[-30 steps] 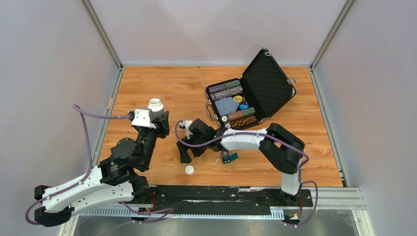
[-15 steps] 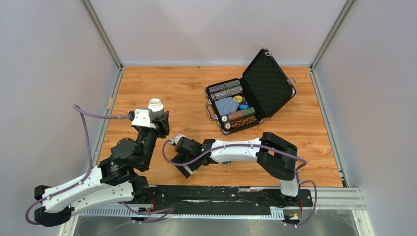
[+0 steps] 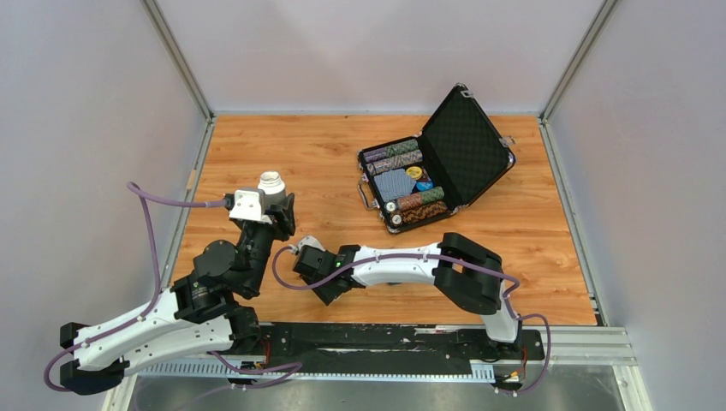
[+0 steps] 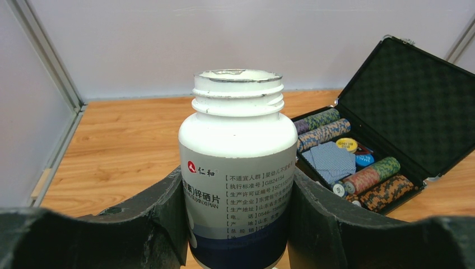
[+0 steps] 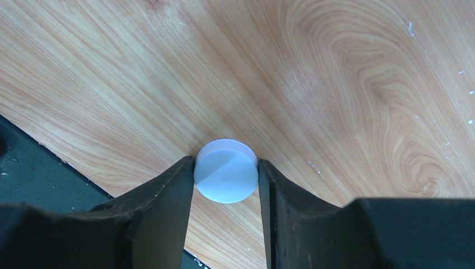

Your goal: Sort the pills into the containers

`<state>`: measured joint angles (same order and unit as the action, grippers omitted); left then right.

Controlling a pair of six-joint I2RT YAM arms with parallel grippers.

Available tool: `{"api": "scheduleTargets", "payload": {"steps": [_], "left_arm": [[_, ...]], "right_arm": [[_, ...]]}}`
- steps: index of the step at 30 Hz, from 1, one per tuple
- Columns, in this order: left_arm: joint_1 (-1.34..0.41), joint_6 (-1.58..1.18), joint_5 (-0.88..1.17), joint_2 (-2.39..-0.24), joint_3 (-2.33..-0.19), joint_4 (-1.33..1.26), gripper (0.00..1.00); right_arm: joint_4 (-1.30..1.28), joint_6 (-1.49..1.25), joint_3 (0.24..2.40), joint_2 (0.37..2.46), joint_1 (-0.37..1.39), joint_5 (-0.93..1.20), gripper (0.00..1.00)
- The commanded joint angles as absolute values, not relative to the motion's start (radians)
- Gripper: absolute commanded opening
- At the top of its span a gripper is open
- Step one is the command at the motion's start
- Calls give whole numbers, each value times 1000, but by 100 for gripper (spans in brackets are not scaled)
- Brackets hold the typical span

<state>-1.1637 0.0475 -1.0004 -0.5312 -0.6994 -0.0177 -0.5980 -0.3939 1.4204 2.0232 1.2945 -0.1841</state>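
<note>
Nearest the arms, at about 7 o'clock on the wooden bench point(image 3: 300, 154), a small white round cap point(image 5: 226, 174) lies flat on the wood, close to the black strip along the near edge. The right gripper point(image 5: 226, 163) comes down over it, and its two black fingers press against opposite sides of the cap, pinching it. The right arm's white forearm point(image 3: 398, 261) stretches low across the near middle of the bench and hides the wood beneath it.

Farther back, between 9 and 10 o'clock, the left gripper point(image 4: 237, 188) clamps the lower body of the pill bottle point(image 4: 238, 140) and holds it upright. The bottle is white plastic with an open, threaded neck and no cap on it. Its label carries a red logo, lines of Chinese print and a dark blue band at the bottom. What is inside cannot be told.

Farthest, between 1 and 2 o'clock, a black chip case point(image 3: 467, 141) stands open, well apart from both grippers. Its padded lid leans back, and rows of mottled poker chips point(image 3: 402, 156) and a blue card deck point(image 3: 395, 181) fill the tray.
</note>
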Motion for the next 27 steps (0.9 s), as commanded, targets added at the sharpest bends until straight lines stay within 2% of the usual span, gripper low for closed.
{"api": "scheduleTargets", "payload": {"steps": [1, 5, 10, 21, 27], "left_arm": [[-1166, 30, -1000, -535, -716, -49, 0], [-1166, 21, -999, -542, -711, -48, 0], [-1166, 9, -981, -559, -702, -47, 0], [-1166, -38, -919, -688, -661, -95, 0], [-1166, 11, -770, -779, -609, -204, 0]], "right_arm": [[-700, -434, 1393, 2059, 1296, -212, 45], [-704, -457, 1379, 2043, 1281, -210, 45], [-700, -479, 1327, 1955, 1230, -158, 39], [-644, -484, 1124, 1448, 941, 34, 38], [-653, -438, 1066, 1187, 761, 188, 39]]}}
